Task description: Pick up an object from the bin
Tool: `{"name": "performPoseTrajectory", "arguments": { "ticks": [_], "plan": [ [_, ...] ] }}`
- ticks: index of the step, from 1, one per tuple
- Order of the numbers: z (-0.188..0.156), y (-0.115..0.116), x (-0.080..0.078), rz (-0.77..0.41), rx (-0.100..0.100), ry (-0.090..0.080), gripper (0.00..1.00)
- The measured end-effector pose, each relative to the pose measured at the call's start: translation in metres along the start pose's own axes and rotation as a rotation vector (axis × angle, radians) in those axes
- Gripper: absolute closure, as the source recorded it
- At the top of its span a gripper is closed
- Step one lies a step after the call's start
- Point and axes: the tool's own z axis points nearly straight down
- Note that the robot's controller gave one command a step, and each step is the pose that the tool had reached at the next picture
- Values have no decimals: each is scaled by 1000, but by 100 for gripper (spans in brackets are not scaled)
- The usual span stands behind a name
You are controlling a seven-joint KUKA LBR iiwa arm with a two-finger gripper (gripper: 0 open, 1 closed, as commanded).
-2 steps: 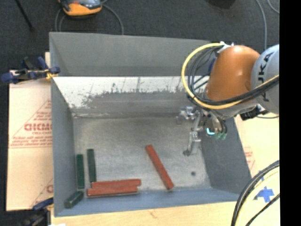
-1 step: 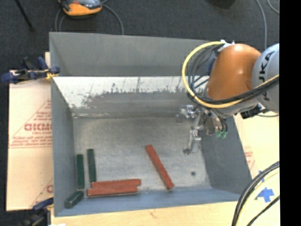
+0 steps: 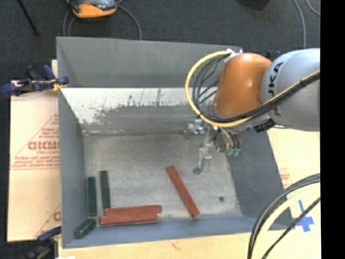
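A: Scanning from the left of the grey metal bin [image 3: 71,161]: two dark green bars [image 3: 91,196] flat on the floor, parallel, just beside each other, pointing away from the near wall. Also a small dark green block [image 3: 84,228] tucked into the near-left corner.
B: Graspable there?
A: Probably awkward; too close to the walls for a clean descent. Next, two red-brown bars [image 3: 130,215] lying lengthwise along the near wall, touching side by side. Same crowding problem.
B: And centre?
A: Then a lone red-brown bar [image 3: 182,191], lying diagonal on open floor, apart from everything else. Likely the easiest pick, so probably the target.
B: And the arm?
A: Reaching in from the right, with the gripper [image 3: 200,164] hanging just right of that bar's far end, below the orange wrist cover [image 3: 240,85]. Not around the bar. Jaw opening: cannot tell from this angle. Nothing seen in its grasp.
B: Task status?
A: Not yet picked. Probably needs shifting left over the bar and aligning across its width.
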Motion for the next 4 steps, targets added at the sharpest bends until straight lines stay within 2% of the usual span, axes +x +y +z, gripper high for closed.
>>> {"name": "performPoseTrajectory", "arguments": {
  "ticks": [1,2,3,4],
  "plan": [
    [68,-5,19,-147,-4,5,0],
    [67,0,34,-139,-5,14,0],
    [55,24,48,-261,-4,8,0],
    [66,65,28,-343,-2,-10,100]
  ]
}}
